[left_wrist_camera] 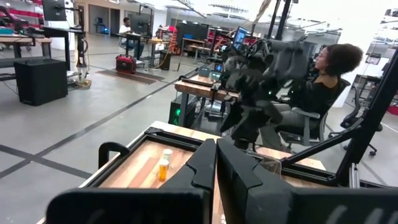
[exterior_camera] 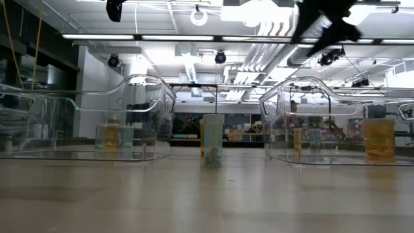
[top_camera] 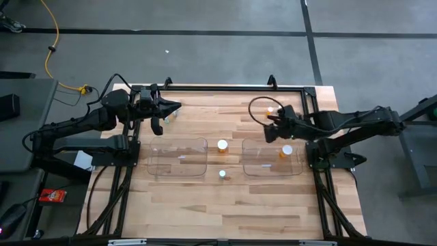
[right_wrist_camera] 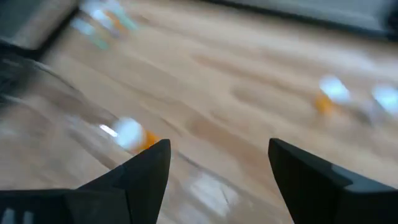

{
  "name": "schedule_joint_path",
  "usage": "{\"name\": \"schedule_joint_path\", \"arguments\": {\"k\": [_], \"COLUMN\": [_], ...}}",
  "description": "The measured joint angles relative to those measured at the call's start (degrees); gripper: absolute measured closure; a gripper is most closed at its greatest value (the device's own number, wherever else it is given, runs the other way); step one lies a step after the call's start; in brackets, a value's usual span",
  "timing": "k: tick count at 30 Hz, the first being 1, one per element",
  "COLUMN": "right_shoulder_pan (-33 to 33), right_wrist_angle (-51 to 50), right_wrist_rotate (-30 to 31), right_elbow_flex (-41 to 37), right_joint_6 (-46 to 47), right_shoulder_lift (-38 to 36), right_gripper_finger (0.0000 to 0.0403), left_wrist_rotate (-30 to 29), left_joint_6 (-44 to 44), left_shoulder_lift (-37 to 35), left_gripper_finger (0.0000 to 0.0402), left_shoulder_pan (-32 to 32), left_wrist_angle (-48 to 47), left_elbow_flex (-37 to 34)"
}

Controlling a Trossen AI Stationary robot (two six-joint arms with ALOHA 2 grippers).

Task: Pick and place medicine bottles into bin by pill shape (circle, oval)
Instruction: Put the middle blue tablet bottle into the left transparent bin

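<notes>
Small white-capped medicine bottles stand upright on their bases on the wooden table. An amber one [top_camera: 222, 145] is between the two clear bins and a pale one [top_camera: 222, 174] nearer the front, also in the low view [exterior_camera: 212, 139]. Another amber one [top_camera: 287, 152] stands inside the right bin [top_camera: 273, 158]. One [top_camera: 271, 110] stands at the far edge and a pale one [top_camera: 167, 117] at the far left. My right gripper [top_camera: 269, 130] hovers open over the right bin's far-left corner and holds nothing [right_wrist_camera: 217, 158]. My left gripper [top_camera: 175, 106] is shut and empty at the far left [left_wrist_camera: 216, 158].
The left clear bin [top_camera: 179, 157] lies beside the right one, with a gap of bare table between them. A black cable loop [top_camera: 259, 102] hangs from my right arm above the table. A person [left_wrist_camera: 323, 87] sits beyond the table. Open wood lies toward the near edge.
</notes>
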Motion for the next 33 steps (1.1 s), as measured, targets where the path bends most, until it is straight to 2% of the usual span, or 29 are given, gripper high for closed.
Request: {"name": "schedule_joint_path", "arguments": {"k": [5, 11, 15, 21, 25, 31, 33], "right_shoulder_pan": [-2.8, -9.1, -13.0, -16.6, -16.8, -16.8, -16.8], "right_wrist_angle": [22.9, 45.8, 54.8, 61.1, 57.6, 53.2, 52.8], "right_wrist_rotate": [-2.6, -16.3, -24.5, -32.7, -35.7, -38.5, -39.3], "right_elbow_flex": [-4.0, -6.8, -7.3, -7.3, -7.3, -7.4, -7.4], "right_joint_6": [-16.8, -33.1, -39.9, -41.9, -42.3, -42.9, -43.4], "right_shoulder_lift": [0.1, 0.3, 0.2, 0.2, 0.2, 0.2, 0.2], "right_gripper_finger": [0.0139, 0.0139, 0.0139, 0.0151, 0.0214, 0.0371, 0.0392], "left_wrist_rotate": [-0.5, -0.3, 0.2, 0.2, 0.2, 0.2, 0.2], "left_joint_6": [0.0, -0.2, -0.6, -1.5, -1.3, 1.3, 1.9], "left_shoulder_lift": [0.0, 0.0, 0.0, 0.0, 0.0, 0.0, 0.0], "left_gripper_finger": [0.0398, 0.0398, 0.0398, 0.0398, 0.0398, 0.0398, 0.0398], "left_shoulder_pan": [0.0, 0.0, 0.0, 0.0, 0.0, 0.0, 0.0], "left_wrist_angle": [0.0, 0.0, 0.0, 0.0, 0.0, 0.0, 0.0], "left_elbow_flex": [0.0, 0.0, 0.0, 0.0, 0.0, 0.0, 0.0]}}
